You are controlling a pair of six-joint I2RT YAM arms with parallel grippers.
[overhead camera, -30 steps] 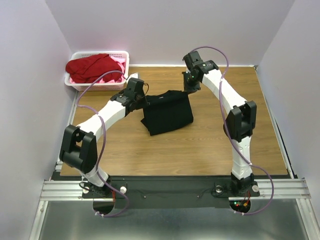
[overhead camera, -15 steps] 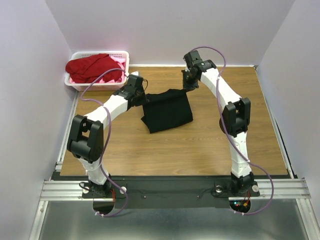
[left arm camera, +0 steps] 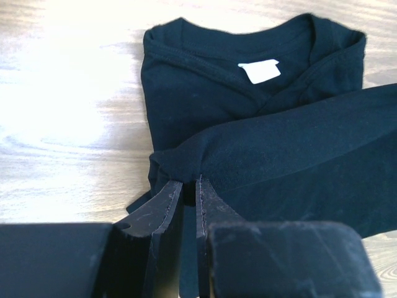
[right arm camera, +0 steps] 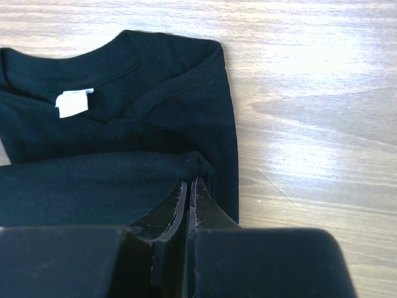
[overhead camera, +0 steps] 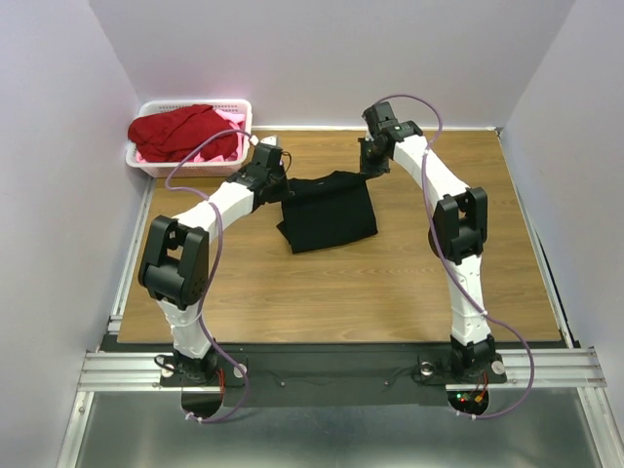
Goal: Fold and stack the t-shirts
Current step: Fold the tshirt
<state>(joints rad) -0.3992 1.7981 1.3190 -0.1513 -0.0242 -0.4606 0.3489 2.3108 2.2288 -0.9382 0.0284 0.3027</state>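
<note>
Surface: wooden table (overhead camera: 390,283), pale walls around.
Black t-shirt (overhead camera: 327,213): folded, mid-table, between both grippers.
Left gripper (left arm camera: 188,182): clamped narrowly on its raised fold.
Right gripper (right arm camera: 188,182): pinched tight on the same fold.
Red shirt (overhead camera: 180,130): heaped in white basket (overhead camera: 146,107), far-left corner.

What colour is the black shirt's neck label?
White label on black t-shirt, best in left wrist view.

Half-folded black t-shirt (overhead camera: 327,216) lies on table (overhead camera: 390,278); red t-shirt (overhead camera: 180,130) heaped in basket (overhead camera: 161,168).
</note>
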